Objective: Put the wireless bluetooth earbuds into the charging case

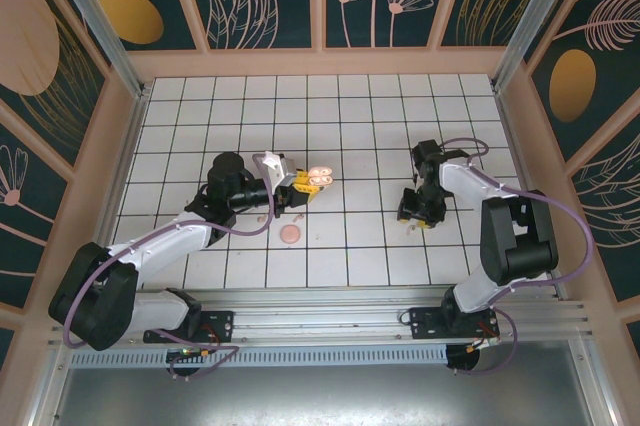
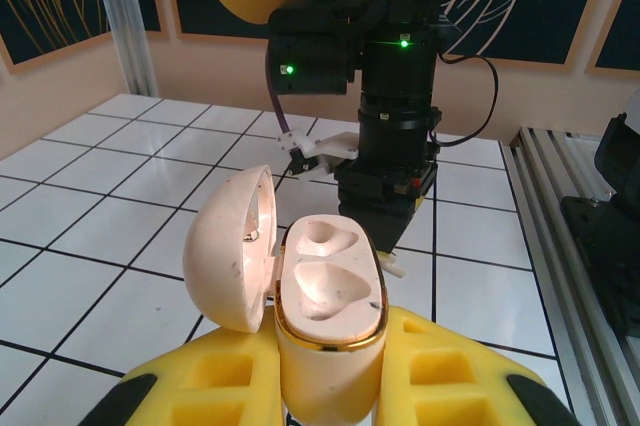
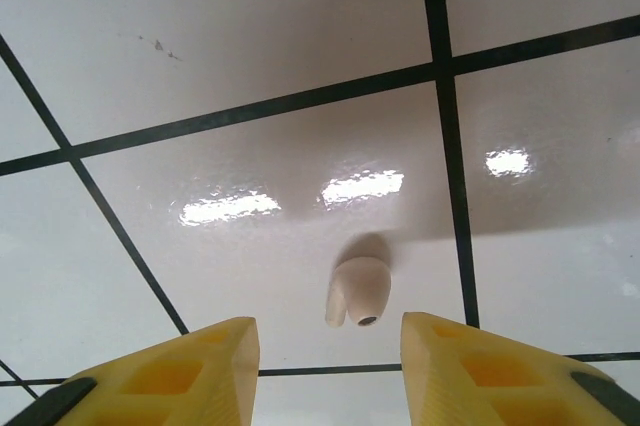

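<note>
The left gripper is cut off at the bottom of the left wrist view, so just the tops of its yellow fingers show, pressed together on the lower body of the charging case. That lower body shows between them. From above, the earbud is hard to make out beneath the right gripper. A pale pink sliver lies by the left arm's cable, too small to tell what it is.

A round pink disc sits on the white tiled counter, near the front and well apart from the case. In the left wrist view the dark right arm stands behind the case and blocks the counter beyond it.

The case is held above the middle of the counter with its mouth facing up. Both wells are bare, and its long axis runs away from the left wrist camera. Its lid stands open on the left.

The earbud lies on its side on a tile at the right of the counter. Its rounded body is farther from the right wrist camera and its short stem is nearer, angled slightly left. The right gripper's fingers stand apart on either side of it, not touching it.
</note>
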Controlling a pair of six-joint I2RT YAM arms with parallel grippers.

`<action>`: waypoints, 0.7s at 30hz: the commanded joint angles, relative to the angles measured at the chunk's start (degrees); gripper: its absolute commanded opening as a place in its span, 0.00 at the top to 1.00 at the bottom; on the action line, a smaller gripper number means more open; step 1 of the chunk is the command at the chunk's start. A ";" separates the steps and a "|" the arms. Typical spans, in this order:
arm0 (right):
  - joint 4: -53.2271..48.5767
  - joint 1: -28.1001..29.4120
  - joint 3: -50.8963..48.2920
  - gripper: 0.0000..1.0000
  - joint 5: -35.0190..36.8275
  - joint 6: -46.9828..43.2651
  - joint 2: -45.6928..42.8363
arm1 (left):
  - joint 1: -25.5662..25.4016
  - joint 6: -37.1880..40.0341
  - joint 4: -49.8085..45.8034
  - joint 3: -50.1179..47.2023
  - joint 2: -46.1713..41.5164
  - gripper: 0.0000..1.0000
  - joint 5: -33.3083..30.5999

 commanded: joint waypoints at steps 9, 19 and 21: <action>0.78 -0.38 -0.17 0.65 2.71 0.25 3.47 | -0.33 0.87 -0.62 1.30 -1.60 0.86 -0.40; 2.78 -0.75 -1.26 0.72 2.62 0.01 3.96 | -0.32 0.95 -0.91 1.45 -1.60 0.86 -0.47; 2.87 -0.75 -1.52 0.72 2.79 0.01 4.04 | -0.31 0.99 -0.98 1.61 -1.66 0.86 -0.49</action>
